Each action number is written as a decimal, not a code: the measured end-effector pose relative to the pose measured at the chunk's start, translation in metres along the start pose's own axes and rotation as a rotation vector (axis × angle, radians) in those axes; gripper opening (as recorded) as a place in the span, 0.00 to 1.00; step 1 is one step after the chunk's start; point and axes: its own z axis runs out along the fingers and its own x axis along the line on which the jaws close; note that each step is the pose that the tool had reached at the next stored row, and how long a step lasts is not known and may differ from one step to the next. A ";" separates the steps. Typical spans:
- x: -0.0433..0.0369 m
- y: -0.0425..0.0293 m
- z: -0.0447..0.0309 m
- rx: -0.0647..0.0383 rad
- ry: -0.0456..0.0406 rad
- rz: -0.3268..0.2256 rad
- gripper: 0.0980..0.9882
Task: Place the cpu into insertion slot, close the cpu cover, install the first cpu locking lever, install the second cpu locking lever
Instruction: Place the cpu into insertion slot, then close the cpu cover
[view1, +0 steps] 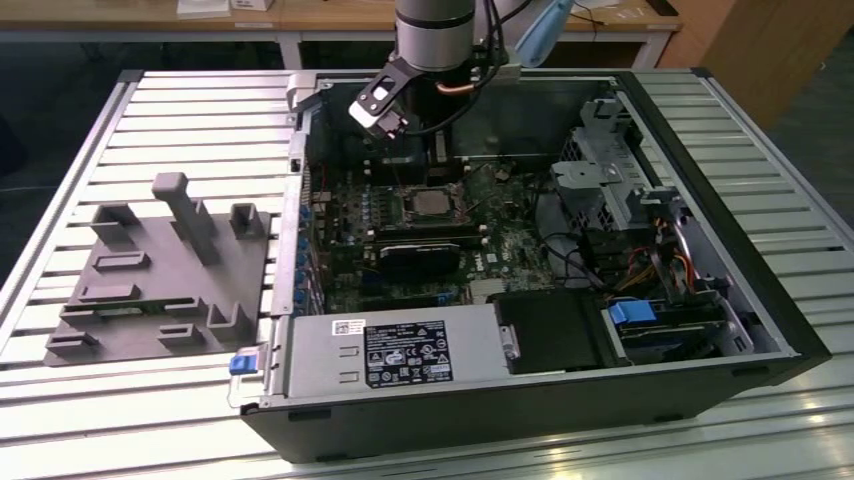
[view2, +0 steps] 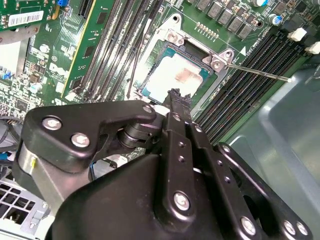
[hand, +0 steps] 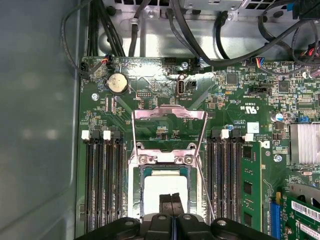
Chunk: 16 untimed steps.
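The cpu (hand: 162, 182) lies flat in the insertion slot (view1: 430, 203), its silver top (view2: 181, 80) facing up. My gripper (view2: 175, 96) hangs just above the chip's near edge, fingers shut with nothing between them; its tips (hand: 171, 199) cover part of the chip. The cpu cover (hand: 169, 114) is flipped open, a silver frame tilted back from its hinge at the slot's edge. A thin locking lever (view2: 260, 73) sticks out free beside the slot, also seen as a wire rod (hand: 206, 187). In the exterior view the gripper (view1: 400, 150) is inside the open computer case, over the board.
Long black memory slots (hand: 102, 185) flank the socket, with one green module (hand: 250, 185) fitted. A black block (view1: 420, 258) sits on the board near the socket. The power supply (view1: 387, 355), drive cage (view1: 614, 170) and cables crowd the case. A grey fixture (view1: 154, 270) stands on the table.
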 end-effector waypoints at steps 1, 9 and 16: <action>0.0000 0.0001 -0.0012 0.000 0.0000 0.000 0.00; -0.0003 0.0008 -0.0112 0.000 0.0004 0.000 0.00; -0.0003 0.0009 -0.0122 0.000 0.0004 0.000 0.00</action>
